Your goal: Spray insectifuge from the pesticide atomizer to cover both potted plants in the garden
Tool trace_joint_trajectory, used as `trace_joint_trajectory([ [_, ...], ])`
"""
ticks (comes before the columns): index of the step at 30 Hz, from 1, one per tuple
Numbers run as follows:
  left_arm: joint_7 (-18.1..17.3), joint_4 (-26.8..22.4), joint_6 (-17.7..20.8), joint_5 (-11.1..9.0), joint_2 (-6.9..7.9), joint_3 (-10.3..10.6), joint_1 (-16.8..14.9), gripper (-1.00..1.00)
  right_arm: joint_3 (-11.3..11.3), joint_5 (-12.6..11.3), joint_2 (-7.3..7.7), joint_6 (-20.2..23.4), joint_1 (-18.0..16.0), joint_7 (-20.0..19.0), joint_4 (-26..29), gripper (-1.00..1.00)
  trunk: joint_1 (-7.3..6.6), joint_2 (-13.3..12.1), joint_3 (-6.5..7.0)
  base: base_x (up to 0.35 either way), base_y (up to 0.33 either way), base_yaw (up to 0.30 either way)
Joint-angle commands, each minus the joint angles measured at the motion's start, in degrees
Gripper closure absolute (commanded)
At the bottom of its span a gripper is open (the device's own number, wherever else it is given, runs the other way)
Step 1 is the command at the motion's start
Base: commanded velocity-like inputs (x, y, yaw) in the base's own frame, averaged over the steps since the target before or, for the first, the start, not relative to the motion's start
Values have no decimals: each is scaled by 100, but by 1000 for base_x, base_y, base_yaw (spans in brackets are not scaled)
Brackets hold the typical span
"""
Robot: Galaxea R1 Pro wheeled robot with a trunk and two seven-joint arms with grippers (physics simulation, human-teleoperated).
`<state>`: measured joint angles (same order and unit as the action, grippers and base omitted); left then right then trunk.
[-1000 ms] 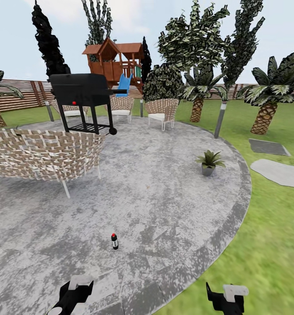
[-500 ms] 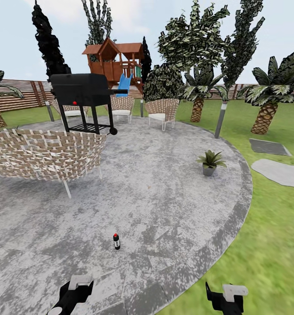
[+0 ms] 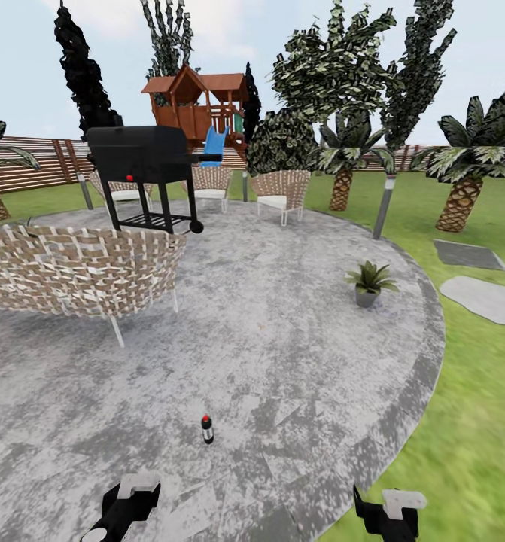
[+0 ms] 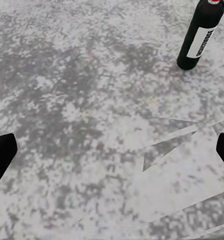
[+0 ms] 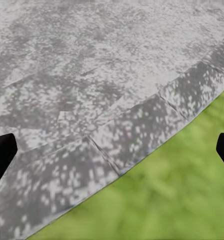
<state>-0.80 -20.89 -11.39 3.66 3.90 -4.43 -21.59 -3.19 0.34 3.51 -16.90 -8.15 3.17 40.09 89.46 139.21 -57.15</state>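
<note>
The head view takes in the whole garden: a round grey patio (image 3: 282, 354) ringed by lawn (image 3: 470, 421), with the pesticide atomizer (image 3: 207, 429) standing upright on the paving, near the robot and a little left of centre. One potted plant (image 3: 369, 283) sits farther off to the right, close to the patio's edge. Behind are a black grill (image 3: 143, 162), wicker chairs (image 3: 71, 271), a grey lamp post (image 3: 384, 207), palms and a wooden fence (image 3: 34, 158).

The left wrist view adds detail: the bottle (image 4: 199, 35) is dark with a white label strip and a red-and-white top, standing ahead of the left gripper (image 4: 112, 150) and off to one side of its line, not between the fingers. Those fingers sit at opposite borders, spread wide with nothing held.

The right wrist view shows the patio's curved border stones meeting grass; the right gripper (image 5: 112, 150) is likewise spread wide and empty.

Both arms hang low at the near edge of the head view, left gripper (image 3: 128, 500) over paving, right gripper (image 3: 391, 512) above the patio rim.
</note>
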Motion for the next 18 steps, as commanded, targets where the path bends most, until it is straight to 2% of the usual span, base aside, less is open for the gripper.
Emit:
trace_joint_trajectory([
  [1, -10, 6, -22, 39, -4, -32, -3, -100, 3, 3, 1, -15, -2, 17, -1, -100, 2, 2, -5, 265, 220, 0],
  [4, -9, 6, -22, 39, -4, -32, -3, -100, 3, 3, 1, -15, -2, 17, -1, -100, 2, 2, -5, 202, 161, 0],
  [8, -8, 6, -22, 39, -4, -32, -5, -100, 3, 2, 1, -13, -2, 17, -1, -100, 2, 2, -5, 35, 28, -40],
  [14, -9, 6, -22, 39, -1, -32, -4, -100, 3, 1, 1, -9, -2, 20, -1, -100, 2, 2, -5, 3, 10, -234],
  [18, -9, 6, -22, 39, 1, -32, -6, -100, 3, 0, 1, -8, -2, 25, 3, -100, 2, 2, -5, 9, 166, -176],
])
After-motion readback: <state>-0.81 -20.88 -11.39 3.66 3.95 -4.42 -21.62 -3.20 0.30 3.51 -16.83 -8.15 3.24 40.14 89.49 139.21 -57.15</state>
